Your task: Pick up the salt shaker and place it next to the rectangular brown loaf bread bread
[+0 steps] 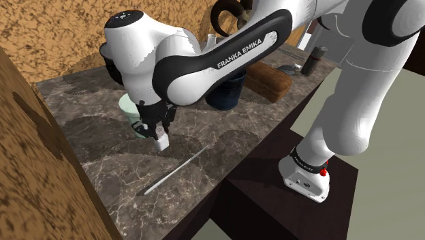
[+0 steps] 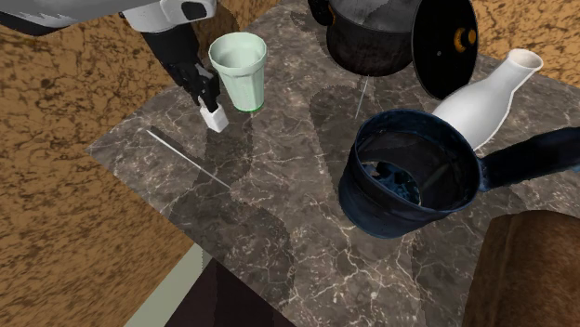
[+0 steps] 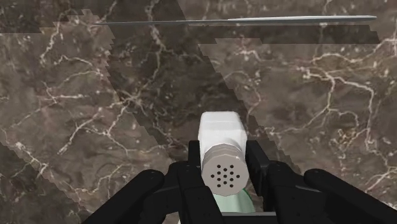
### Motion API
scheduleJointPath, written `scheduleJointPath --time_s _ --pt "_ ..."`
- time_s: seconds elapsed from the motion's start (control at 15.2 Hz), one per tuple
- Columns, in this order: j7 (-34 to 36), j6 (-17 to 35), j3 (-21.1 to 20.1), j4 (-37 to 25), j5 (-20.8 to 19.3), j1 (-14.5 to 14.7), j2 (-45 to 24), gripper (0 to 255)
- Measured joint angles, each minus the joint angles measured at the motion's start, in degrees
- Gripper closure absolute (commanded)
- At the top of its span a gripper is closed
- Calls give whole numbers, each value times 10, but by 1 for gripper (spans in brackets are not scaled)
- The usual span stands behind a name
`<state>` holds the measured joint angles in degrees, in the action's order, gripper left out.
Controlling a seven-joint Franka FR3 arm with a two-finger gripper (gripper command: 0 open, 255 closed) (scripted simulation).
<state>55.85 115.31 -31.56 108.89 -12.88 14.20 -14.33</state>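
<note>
The end effector [image 3: 224, 167] is pinching the salt shaker [image 3: 220, 133] between its two black fingers [image 3: 194, 170], which press against the sides just below the cap. The shaker has a plain white, squarish body with rounded corners and a pale grey, ribbed round cap [image 3: 223, 173] dotted with small dark holes; the cap faces the wrist camera, so the shaker hangs upright with its base toward the dark, white-veined marble counter [image 3: 76, 114]. In the shoulder view the shaker [image 1: 161, 142] sits low over the counter, near its front half, and whether the base touches the stone cannot be told. It is just beside a pale green cup [image 2: 239, 67], which stands upright on the counter. A thin grey rod [image 2: 186, 157] lies flat on the counter near the shaker, on the side away from the cup. The brown rectangular loaf [image 1: 270, 80] lies well apart from the shaker, toward the shoulder view's right, with a dark blue pot [image 1: 227, 94] standing between the two.
</note>
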Motion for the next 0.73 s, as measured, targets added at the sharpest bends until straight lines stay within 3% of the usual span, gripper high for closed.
scheduleJointPath --time_s 0.73 --pt "-21 -74 -6 -48 24 -5 33 255"
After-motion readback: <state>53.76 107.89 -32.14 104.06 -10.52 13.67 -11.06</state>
